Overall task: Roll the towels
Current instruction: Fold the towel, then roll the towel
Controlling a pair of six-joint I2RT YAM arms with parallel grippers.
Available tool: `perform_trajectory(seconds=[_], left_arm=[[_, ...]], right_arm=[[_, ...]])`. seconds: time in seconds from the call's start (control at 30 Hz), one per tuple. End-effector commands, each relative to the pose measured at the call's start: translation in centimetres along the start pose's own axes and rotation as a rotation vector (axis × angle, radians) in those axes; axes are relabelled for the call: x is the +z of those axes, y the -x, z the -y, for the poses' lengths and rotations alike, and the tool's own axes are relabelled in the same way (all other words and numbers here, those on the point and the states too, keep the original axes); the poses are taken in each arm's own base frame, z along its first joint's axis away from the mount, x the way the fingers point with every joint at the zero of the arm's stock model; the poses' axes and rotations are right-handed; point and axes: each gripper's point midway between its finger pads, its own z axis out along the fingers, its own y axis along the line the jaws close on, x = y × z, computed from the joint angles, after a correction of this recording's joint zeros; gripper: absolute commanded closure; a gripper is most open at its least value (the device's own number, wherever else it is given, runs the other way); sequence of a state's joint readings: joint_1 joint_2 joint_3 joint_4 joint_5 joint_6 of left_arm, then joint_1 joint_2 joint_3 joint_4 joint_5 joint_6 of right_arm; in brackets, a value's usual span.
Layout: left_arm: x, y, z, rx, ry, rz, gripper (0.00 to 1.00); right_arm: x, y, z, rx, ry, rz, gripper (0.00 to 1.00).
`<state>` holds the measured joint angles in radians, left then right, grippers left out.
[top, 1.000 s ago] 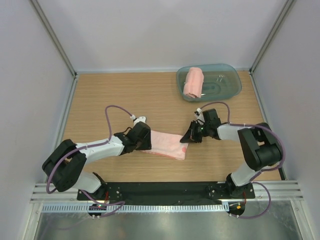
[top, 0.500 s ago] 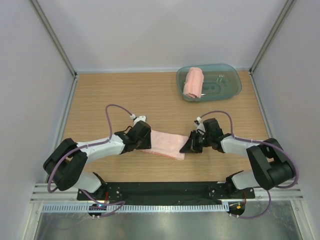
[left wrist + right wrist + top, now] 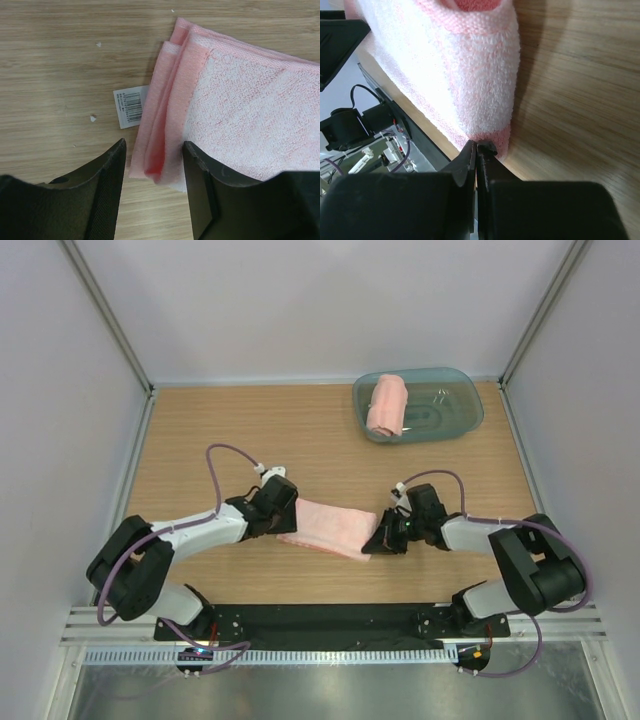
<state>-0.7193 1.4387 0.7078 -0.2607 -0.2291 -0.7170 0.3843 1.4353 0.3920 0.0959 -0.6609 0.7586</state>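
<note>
One pink towel [image 3: 335,528] lies folded flat on the wooden table between both arms. Its layered left end [image 3: 165,125] reaches in between the fingers of my open left gripper [image 3: 152,165], also seen from above [image 3: 284,517]. My right gripper [image 3: 379,538] is shut, its tips [image 3: 479,148] pressed against the towel's right end [image 3: 470,75], which curls up in a thick fold. I see no cloth between its jaws. A second towel [image 3: 387,404] sits rolled up inside the blue-green tub [image 3: 455,410] at the back right.
A white barcode label [image 3: 129,106] sticks out from under the towel's left end. The black base rail [image 3: 330,620] runs along the table's near edge. Grey walls and metal posts close in the table on three sides.
My right gripper has moved toward the near edge, coming against the towel's right end. My left gripper has shifted slightly, still at the left end.
</note>
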Motion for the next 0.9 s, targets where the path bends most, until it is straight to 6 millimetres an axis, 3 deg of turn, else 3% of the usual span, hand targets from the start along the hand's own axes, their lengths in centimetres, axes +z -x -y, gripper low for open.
perform_trajectory(seconds=[0.0,0.1,0.13,0.23,0.3,0.33,0.37,0.4,0.47,0.5,0.6,0.67,0.73,0.87], left_arm=[[-0.5,2.2,-0.1,0.039,0.034,0.046,0.49],[-1.5,3.7,-0.3,0.062,0.075,0.072,0.43],[-1.9,4.4,-0.4,0.076,0.086,0.085,0.42],[-3.5,6.8,-0.1,0.091,0.116,0.129,0.39],[-4.6,8.3,0.9,0.095,0.105,0.157,0.39],[-5.2,8.5,0.4,0.113,0.151,0.163,0.39],[-5.8,8.3,1.4,0.155,0.150,0.170,0.39],[-6.6,9.1,2.4,0.169,0.149,0.197,0.39],[-7.1,8.5,3.3,0.223,0.172,0.205,0.39],[-7.6,7.4,5.0,0.264,0.140,0.204,0.39],[-8.1,4.7,9.2,0.342,0.068,0.198,0.39],[-8.5,4.1,11.2,0.370,0.055,0.228,0.40],[-8.3,1.8,13.7,0.434,0.039,0.235,0.40],[-7.8,-0.7,18.9,0.513,0.000,0.247,0.40]], right_arm=[[-0.8,0.4,-0.1,-0.045,-0.052,0.016,0.94],[-2.5,1.4,-2.6,-0.104,-0.033,0.053,0.79],[-3.3,1.8,-3.8,-0.136,-0.011,0.084,0.64],[-5.1,2.9,-6.4,-0.183,0.014,0.136,0.42],[-6.8,3.9,-7.8,-0.224,0.001,0.207,0.39],[-7.4,4.3,-8.1,-0.235,-0.018,0.234,0.38],[-8.3,4.5,-7.9,-0.235,-0.056,0.265,0.37],[-9.3,6.0,-7.8,-0.246,-0.118,0.346,0.36],[-10.7,7.0,-6.7,-0.225,-0.212,0.418,0.33],[-11.9,8.2,-6.5,-0.220,-0.263,0.493,0.33],[-13.5,9.1,-6.4,-0.202,-0.314,0.560,0.33],[-14.9,9.9,-5.3,-0.174,-0.399,0.620,0.33],[-16.3,10.7,-5.0,-0.157,-0.455,0.682,0.33],[-17.9,10.9,-4.5,-0.138,-0.503,0.724,0.33]])
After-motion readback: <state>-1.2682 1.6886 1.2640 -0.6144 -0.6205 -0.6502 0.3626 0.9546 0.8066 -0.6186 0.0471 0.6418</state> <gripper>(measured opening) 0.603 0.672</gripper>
